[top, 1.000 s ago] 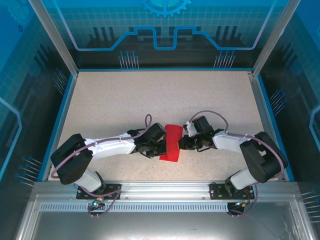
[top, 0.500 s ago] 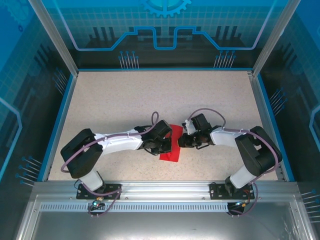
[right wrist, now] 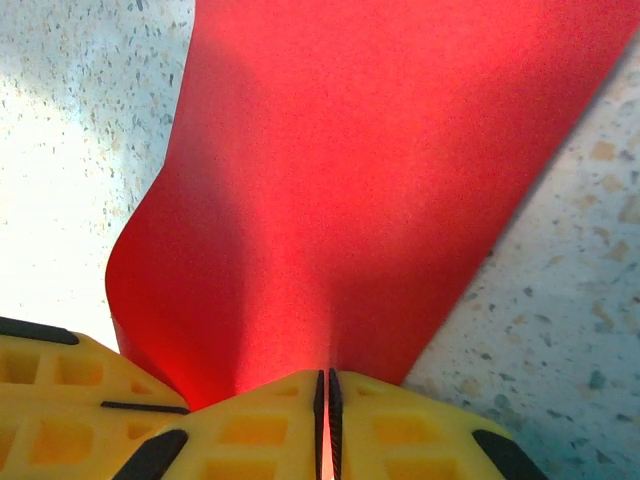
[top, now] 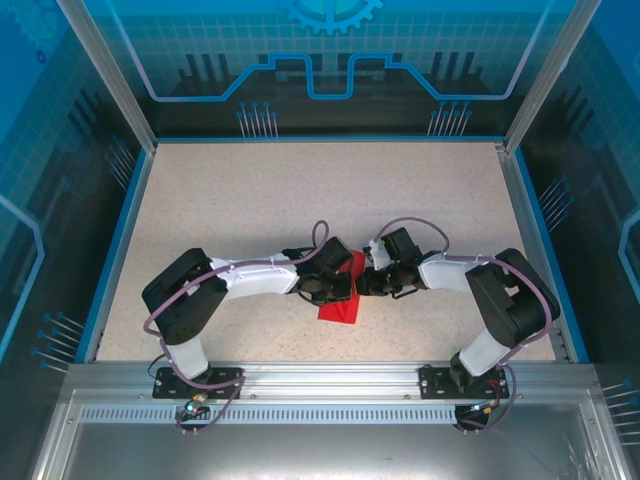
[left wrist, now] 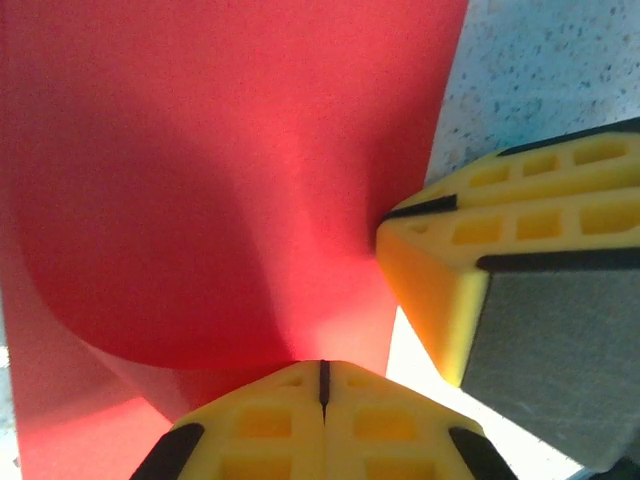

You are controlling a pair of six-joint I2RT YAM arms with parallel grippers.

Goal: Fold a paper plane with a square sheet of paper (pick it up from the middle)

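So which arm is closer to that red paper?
Neither: both are at it. The left arm has its jaws shut on the red paper from the left; the right arm has its jaws still part open at it from the right, close beside them.

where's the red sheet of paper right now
In the top view the square sheet of paper sits at the front middle of the table, clamped by the left hand on its left, with the right hand not yet closed on its right.

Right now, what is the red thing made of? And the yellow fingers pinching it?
The red sheet looks like thin matte paper: it bends in a soft curve. The yellow fingers look like moulded plastic or rubber, with gridded hollows.
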